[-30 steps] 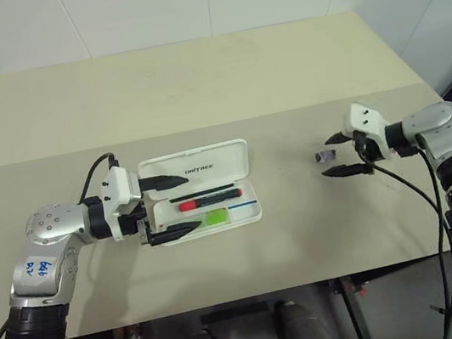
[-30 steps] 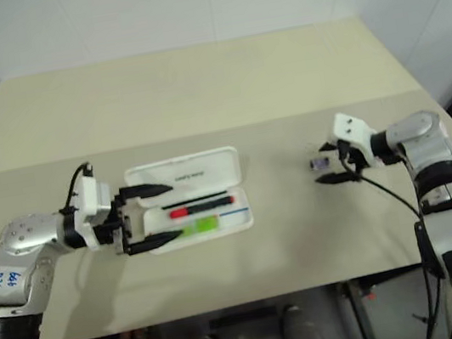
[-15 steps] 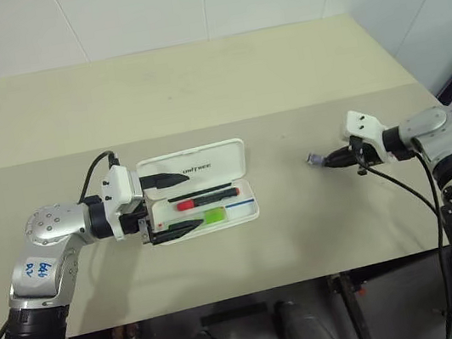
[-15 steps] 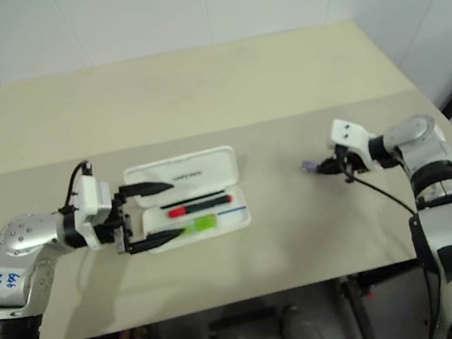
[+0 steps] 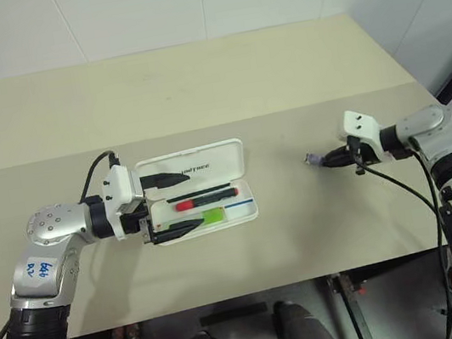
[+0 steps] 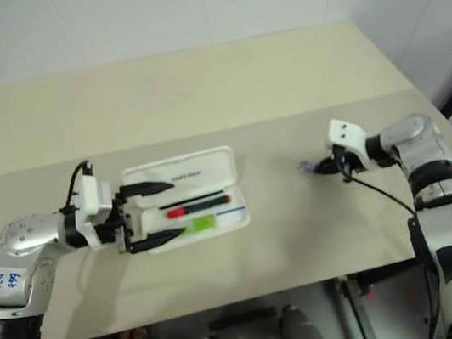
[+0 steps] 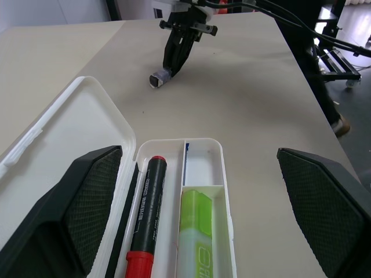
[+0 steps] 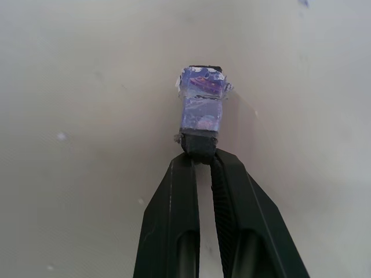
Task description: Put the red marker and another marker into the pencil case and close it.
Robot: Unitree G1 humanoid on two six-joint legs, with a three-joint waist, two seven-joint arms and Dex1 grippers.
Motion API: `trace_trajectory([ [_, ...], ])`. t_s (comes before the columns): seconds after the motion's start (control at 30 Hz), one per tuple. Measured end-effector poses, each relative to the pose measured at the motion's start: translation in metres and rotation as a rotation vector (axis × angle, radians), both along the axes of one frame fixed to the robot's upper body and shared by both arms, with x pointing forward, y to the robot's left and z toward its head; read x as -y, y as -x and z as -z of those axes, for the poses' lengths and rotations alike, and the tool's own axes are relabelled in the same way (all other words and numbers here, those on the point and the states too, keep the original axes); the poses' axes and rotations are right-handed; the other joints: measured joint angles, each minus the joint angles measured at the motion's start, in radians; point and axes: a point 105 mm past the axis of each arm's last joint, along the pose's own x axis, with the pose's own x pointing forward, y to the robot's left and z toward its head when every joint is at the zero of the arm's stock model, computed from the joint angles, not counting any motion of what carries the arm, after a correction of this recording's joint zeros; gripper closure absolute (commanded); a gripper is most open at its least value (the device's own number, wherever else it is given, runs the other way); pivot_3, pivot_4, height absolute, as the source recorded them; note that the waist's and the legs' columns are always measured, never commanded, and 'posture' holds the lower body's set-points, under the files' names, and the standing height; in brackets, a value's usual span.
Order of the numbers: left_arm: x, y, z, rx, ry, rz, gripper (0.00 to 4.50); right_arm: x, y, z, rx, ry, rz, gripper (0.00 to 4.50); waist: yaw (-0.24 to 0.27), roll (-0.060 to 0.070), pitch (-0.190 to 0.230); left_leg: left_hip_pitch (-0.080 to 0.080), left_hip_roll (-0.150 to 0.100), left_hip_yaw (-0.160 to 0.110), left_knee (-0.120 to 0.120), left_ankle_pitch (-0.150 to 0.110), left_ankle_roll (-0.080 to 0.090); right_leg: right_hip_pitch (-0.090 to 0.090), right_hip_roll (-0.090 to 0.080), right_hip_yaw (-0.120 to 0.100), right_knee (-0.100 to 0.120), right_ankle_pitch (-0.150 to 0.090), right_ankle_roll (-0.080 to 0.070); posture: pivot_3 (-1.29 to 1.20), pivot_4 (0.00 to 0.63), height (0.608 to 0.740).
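On the counter [image 5: 197, 96], left of centre, the case [image 5: 199, 189] lies open, lid folded to the far side. Red marker [image 5: 207, 198] and green marker [image 5: 213, 215] both sit in the tray. Left pincer [image 5: 170, 204] released, fingers spread wide, straddling the case's left end. Right pincer [image 8: 200, 159], well to the right, clenched on a small purple-wrapped object [image 8: 200, 104] touching the counter.

One pencil case [image 5: 208, 165], two markers, one small purple object [image 8: 200, 103].
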Motion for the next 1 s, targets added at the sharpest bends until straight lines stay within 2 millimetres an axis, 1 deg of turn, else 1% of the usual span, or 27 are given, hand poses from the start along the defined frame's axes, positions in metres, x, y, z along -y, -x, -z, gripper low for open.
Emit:
trace_trajectory([
  [0.13,0.0,0.0,0.0,-0.001,0.002,0.0,0.0,-0.015,0.006,-0.02,0.04,-0.057,-0.089,4.43,0.004,0.0,0.0,0.0,0.0,0.0,0.0,0.0,0.0,0.0,0.0,0.0,0.0,0.0,0.0,0.0,0.15,0.74],
  [0.2,0.001,0.0,0.0,0.0,0.004,0.001,0.0,-0.023,0.012,-0.024,0.043,-0.07,-0.132,4.43,0.005,0.0,0.0,0.0,0.0,0.0,0.0,0.0,0.0,0.0,0.0,0.0,0.0,0.0,0.0,0.0,0.15,0.74],
  [0.27,0.001,0.0,0.001,0.001,0.005,0.002,0.0,-0.031,0.019,-0.023,0.034,-0.08,-0.166,4.43,0.006,0.0,0.0,0.0,0.0,0.0,0.0,0.0,0.0,0.0,0.0,0.0,0.0,0.0,0.0,0.0,0.15,0.74],
  [0.4,0.001,0.0,0.001,0.0,0.005,0.003,0.0,-0.057,0.043,-0.02,0.006,-0.093,-0.266,4.43,0.009,0.0,0.0,-0.001,0.0,-0.001,0.001,0.0,0.0,0.0,0.0,0.0,0.001,-0.001,0.0,0.0,0.15,0.74],
  [0.5,0.0,0.0,0.001,0.0,0.002,0.005,0.0,-0.074,0.053,-0.022,-0.005,-0.087,-0.31,4.43,0.006,0.0,0.0,-0.001,0.0,-0.001,0.001,0.0,0.0,0.0,0.0,0.0,0.001,-0.001,0.0,0.0,0.15,0.74],
  [0.57,-0.002,0.001,0.002,-0.003,-0.008,0.005,0.0,-0.093,0.057,-0.022,-0.001,-0.098,-0.344,4.43,0.002,0.0,0.0,0.0,0.0,-0.001,0.001,0.0,0.0,0.0,0.0,0.0,0.002,-0.001,-0.001,0.0,0.15,0.74],
  [0.67,-0.007,0.003,0.006,-0.017,-0.031,0.002,0.0,-0.124,0.062,-0.013,-0.02,-0.126,-0.403,4.43,0.003,0.0,0.0,0.001,0.0,-0.001,0.001,0.0,0.0,-0.001,0.0,0.0,0.004,-0.002,-0.001,0.0,0.15,0.74],
  [0.7,-0.009,0.004,0.007,-0.021,-0.038,-0.002,0.0,-0.131,0.063,-0.011,-0.03,-0.132,-0.414,4.43,0.005,0.0,0.0,0.0,0.0,-0.001,0.001,0.0,0.0,-0.001,0.0,0.0,0.004,-0.002,-0.001,0.0,0.15,0.74],
  [0.83,-0.025,0.003,0.01,-0.042,-0.061,-0.044,0.0,-0.148,0.064,-0.01,-0.033,-0.14,-0.447,4.43,0.011,0.0,0.0,-0.001,0.0,-0.001,0.001,0.0,0.0,-0.001,0.0,-0.001,0.002,-0.002,-0.001,0.0,0.15,0.74],
  [0.93,-0.029,0.003,0.006,-0.023,-0.066,-0.053,0.0,-0.152,0.065,-0.006,-0.044,-0.131,-0.461,4.43,0.013,0.0,0.0,-0.001,0.0,-0.001,0.0,0.0,0.0,-0.001,0.0,-0.001,0.001,-0.002,-0.001,0.0,0.15,0.74],
  [1.0,-0.03,0.003,0.005,-0.02,-0.066,-0.056,0.0,-0.154,0.065,0.0,-0.054,-0.113,-0.47,4.43,0.012,0.0,0.0,-0.001,0.0,-0.001,0.0,-0.001,0.0,-0.002,0.0,-0.001,0.001,-0.002,-0.001,0.0,0.15,0.74],
])
